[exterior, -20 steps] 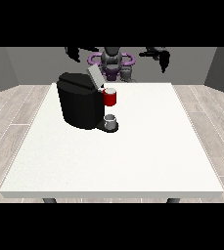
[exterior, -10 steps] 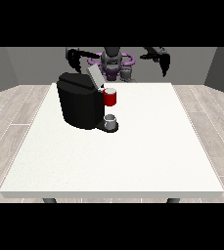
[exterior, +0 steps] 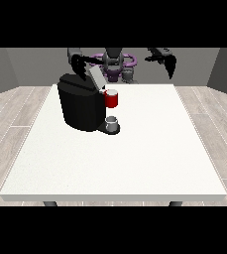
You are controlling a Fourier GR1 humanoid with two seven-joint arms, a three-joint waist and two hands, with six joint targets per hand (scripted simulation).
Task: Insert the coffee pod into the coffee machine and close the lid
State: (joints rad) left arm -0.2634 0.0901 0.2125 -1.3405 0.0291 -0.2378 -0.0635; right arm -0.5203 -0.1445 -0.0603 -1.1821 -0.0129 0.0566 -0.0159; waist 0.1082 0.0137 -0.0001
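The black coffee machine [exterior: 80,106] stands on the left half of the white table [exterior: 149,149], with its grey lid [exterior: 96,77] tilted up and open. A red thing at the machine [exterior: 111,98] sits at its front. Below it, a small grey thing [exterior: 112,122] rests on the machine's base. Another grey thing [exterior: 129,74] beyond the table's far edge is part of the robot's body; I cannot tell which of the other two is the pod. The hand at the view's left [exterior: 77,62] hovers just behind the machine's top. The hand at the view's right [exterior: 170,65] hangs in the air over the far right corner, fingers pointing down, holding nothing.
The robot's torso [exterior: 114,62] with purple parts is behind the table's far edge. Wooden floor surrounds the table. White tabletop stretches from the machine to the near and right edges.
The hand at the view's left has come down closer to the machine's top and lid. The hand at the view's right has shifted slightly outward and lower. The machine has not moved.
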